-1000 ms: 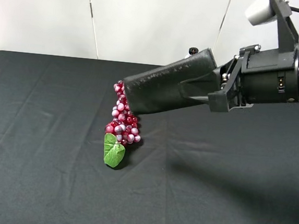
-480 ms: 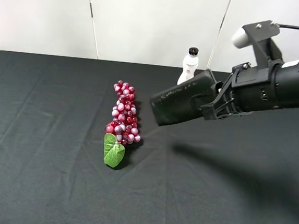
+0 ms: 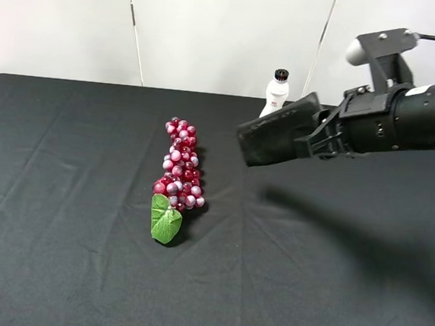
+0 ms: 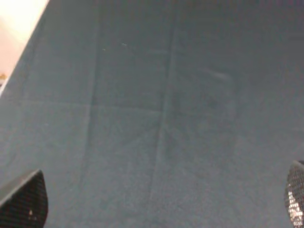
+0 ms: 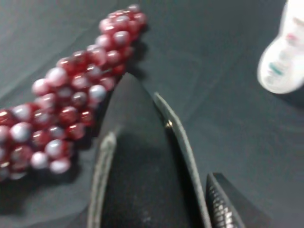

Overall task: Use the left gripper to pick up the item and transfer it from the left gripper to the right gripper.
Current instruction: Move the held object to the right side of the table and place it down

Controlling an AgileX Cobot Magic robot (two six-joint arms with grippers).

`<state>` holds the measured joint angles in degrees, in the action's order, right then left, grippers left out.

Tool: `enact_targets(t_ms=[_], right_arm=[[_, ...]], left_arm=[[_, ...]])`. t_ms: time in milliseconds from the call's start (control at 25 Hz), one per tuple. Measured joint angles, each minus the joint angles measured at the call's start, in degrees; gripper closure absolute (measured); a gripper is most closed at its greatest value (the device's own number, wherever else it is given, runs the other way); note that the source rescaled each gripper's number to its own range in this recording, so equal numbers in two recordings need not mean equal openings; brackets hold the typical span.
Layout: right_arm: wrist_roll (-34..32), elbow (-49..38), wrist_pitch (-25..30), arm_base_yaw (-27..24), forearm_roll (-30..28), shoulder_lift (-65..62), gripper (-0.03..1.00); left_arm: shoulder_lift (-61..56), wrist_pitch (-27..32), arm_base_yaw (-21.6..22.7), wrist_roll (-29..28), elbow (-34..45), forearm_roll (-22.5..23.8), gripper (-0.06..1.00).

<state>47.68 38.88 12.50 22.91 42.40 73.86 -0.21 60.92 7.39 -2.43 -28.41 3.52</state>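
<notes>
1. The right gripper [image 3: 315,137] reaches in from the right side of the high view. Its jaws are clamped on one end of the black case [image 3: 274,140].
2. We note the black case is held in the air above the counter [image 3: 60,218]. It is tilted, with the free end lower and pointing toward the grape bunch [image 3: 179,163], clear of it.
3. In the right wrist view the black case fills the lower middle, and one ribbed finger [image 5: 223,206] shows beside it.
4. The left gripper [image 4: 159,209] shows only two fingertips [image 4: 26,204], at the edges of its wrist view. Its jaws stand wide apart, with only dark cloth between them.
5. The grape bunch lies on the counter, with its green leaf [image 3: 165,219] at the near end.
6. The white bottle [image 3: 275,92] stands upright at the counter's far edge.
</notes>
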Motion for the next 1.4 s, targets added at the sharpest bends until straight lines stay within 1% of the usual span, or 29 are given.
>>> enact_targets(t_ms=[240, 360, 480, 640, 1240, 1280, 1320, 1360, 1400], right_arm=[[-2.06, 0.0, -0.15, -9.25, -0.47, 0.71, 0.97], [-2.14, 0.0, -0.19, -12.67, -0.6, 2.14, 0.97], [-2.19, 0.02, -0.19, -14.72, -0.6, 3.79, 0.97], [-2.19, 0.02, -0.21, -15.77, -0.68, 5.87, 0.97], [-2.67, 0.02, -1.55, -15.77, -0.87, 8.24, 0.97], [-3.14, 0.02, -1.49, -15.77, -0.87, 8.24, 0.95], [-3.48, 0.02, -1.23, -15.77, -0.87, 8.24, 0.76], [-3.72, 0.02, -1.05, -15.77, -0.87, 8.24, 0.46], [-4.06, 0.02, -1.05, -15.77, -0.87, 8.24, 0.29]], left_arm=[[-0.2, 0.0, 0.47, 0.0, 0.05, 0.18, -0.05], [-0.2, 0.0, 0.47, 0.0, 0.05, 0.18, -0.05], [-0.2, 0.0, 0.47, 0.0, 0.05, 0.18, -0.05], [-0.2, 0.0, 0.47, 0.0, 0.05, 0.18, -0.05], [-0.2, 0.0, 0.47, 0.0, 0.05, 0.18, -0.05], [-0.2, 0.0, 0.47, 0.0, 0.05, 0.18, -0.05], [-0.2, 0.0, 0.47, 0.0, 0.05, 0.18, -0.05], [-0.2, 0.0, 0.47, 0.0, 0.05, 0.18, -0.05], [-0.2, 0.0, 0.47, 0.0, 0.05, 0.18, -0.05]])
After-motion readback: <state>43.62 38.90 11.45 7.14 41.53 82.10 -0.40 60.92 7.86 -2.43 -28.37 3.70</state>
